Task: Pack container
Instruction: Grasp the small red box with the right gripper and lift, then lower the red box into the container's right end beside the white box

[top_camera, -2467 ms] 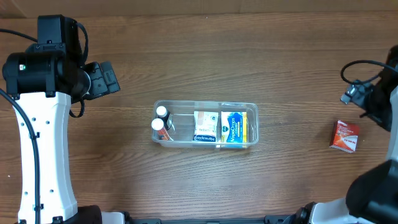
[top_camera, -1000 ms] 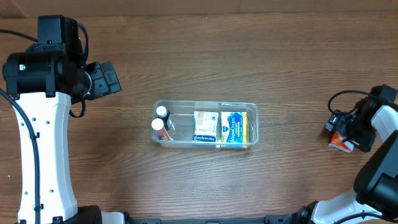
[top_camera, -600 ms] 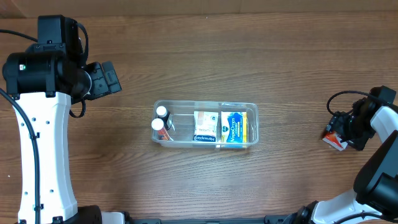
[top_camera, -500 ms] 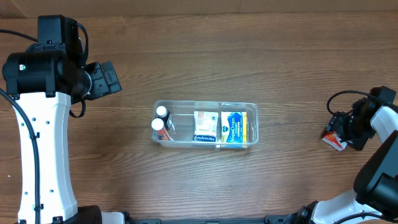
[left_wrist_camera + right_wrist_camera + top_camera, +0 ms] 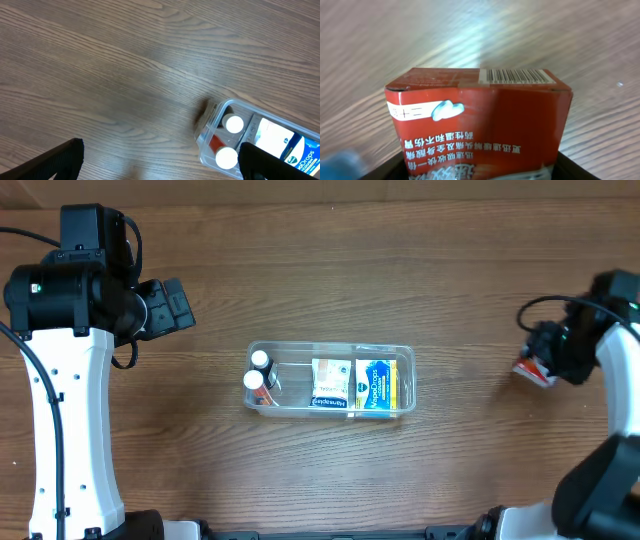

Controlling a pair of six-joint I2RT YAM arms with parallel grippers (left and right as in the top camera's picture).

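The clear plastic container [image 5: 331, 380] lies at the table's middle. It holds two white-capped bottles [image 5: 258, 372], a white box [image 5: 330, 384] and a blue and yellow box [image 5: 376, 385]. In the left wrist view the container [image 5: 260, 137] shows at the lower right. My right gripper [image 5: 545, 360] is shut on a small red box [image 5: 531, 370], lifted off the table at the far right. In the right wrist view the red box [image 5: 480, 122] fills the frame between the fingers. My left gripper [image 5: 160, 170] is open and empty, up at the left, away from the container.
The wooden table [image 5: 330, 270] lies all around the container. The left arm's white body [image 5: 60, 410] stands along the left edge. A black cable [image 5: 545, 305] loops off the right arm.
My right gripper came down onto the red box, closed on it, and has lifted it up and toward the container. The left arm has not moved.
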